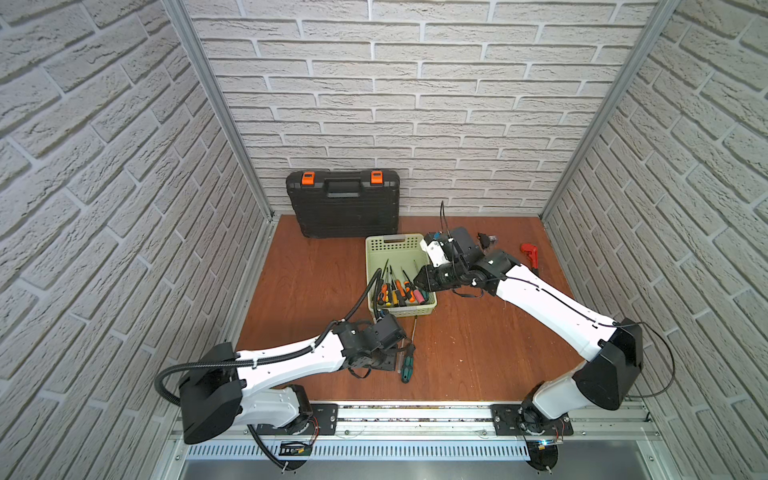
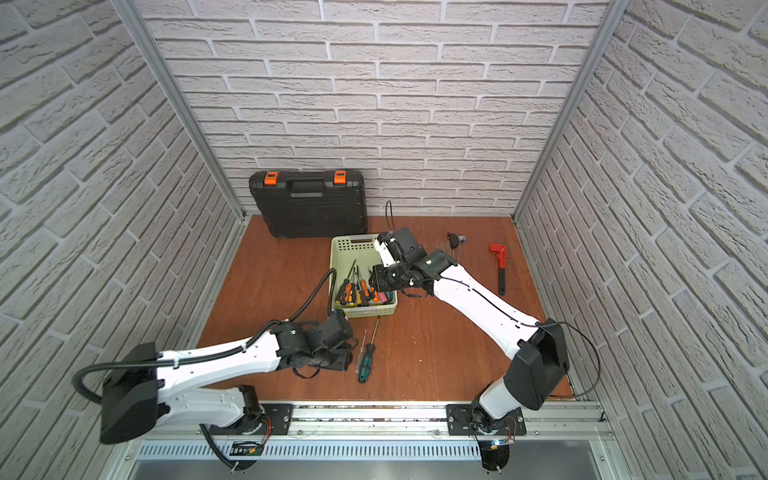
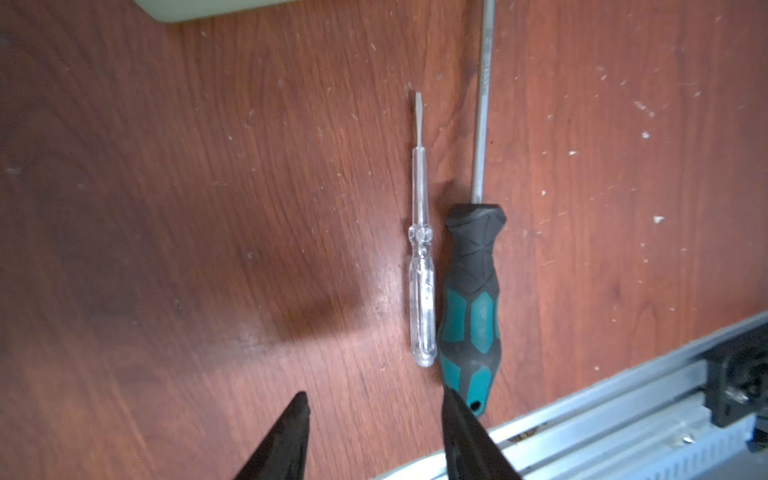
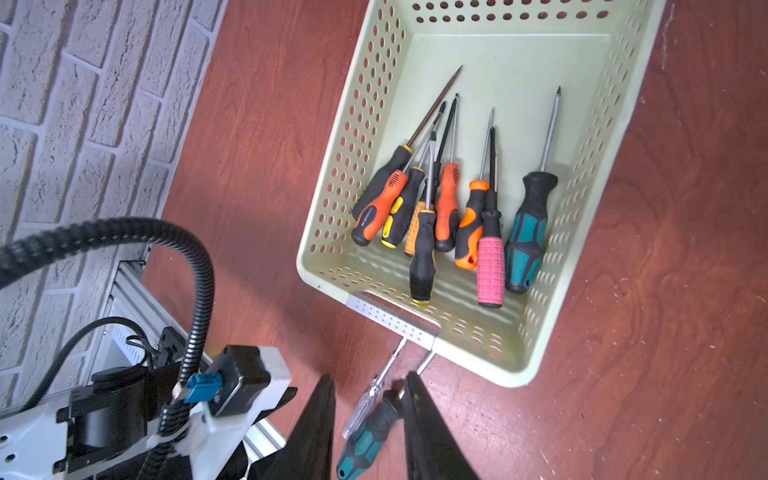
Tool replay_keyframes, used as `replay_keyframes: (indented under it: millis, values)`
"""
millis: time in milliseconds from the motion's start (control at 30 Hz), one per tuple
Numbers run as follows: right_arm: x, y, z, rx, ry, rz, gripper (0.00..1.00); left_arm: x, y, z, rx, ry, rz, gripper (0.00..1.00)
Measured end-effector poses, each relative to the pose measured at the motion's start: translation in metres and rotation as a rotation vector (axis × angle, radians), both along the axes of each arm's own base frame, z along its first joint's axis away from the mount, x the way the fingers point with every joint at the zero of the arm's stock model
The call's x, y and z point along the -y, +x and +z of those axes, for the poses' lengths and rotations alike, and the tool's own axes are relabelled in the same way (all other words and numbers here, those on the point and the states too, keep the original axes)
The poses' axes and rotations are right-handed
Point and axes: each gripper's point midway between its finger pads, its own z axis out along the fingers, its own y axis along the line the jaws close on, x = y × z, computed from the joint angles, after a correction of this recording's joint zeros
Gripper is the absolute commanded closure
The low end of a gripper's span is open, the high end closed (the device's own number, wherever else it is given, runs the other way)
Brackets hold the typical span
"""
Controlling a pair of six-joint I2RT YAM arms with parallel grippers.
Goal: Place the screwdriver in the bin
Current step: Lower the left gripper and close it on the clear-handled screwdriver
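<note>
Your left gripper hovers half-open, empty | teal-handled screwdriver lies lower centre in a top view, beside clear tester screwdriver, just below bin | rigid, light, rubbery: likely take mid-handle | right gripper narrowly parted, empty

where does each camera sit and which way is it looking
Top view: high in front, looking down at the table; left arm and right arm show.
Top view: same head, same aim, same arms, toolbox.
Left wrist: above the table, facing the teal screwdriver; left pincer shows.
Right wrist: by the bin, looking in; right pincer shows.
Shared: both wrist views catch that screwdriver.
</note>
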Motion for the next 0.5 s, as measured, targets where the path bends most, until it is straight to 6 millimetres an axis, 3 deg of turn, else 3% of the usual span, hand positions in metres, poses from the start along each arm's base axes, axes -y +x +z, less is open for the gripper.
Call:
replay_keyframes:
  millis: [233,500]
  values:
    - [0.018,-0.019,-0.032,-0.058,-0.067,-0.01,0.7,0.016,0.009,-0.014,-0.001,0.035,-0.026,0.5]
    - [0.025,-0.026,-0.033,-0.053,-0.07,-0.013,0.71,0.022,0.011,-0.022,-0.002,0.038,-0.035,0.51]
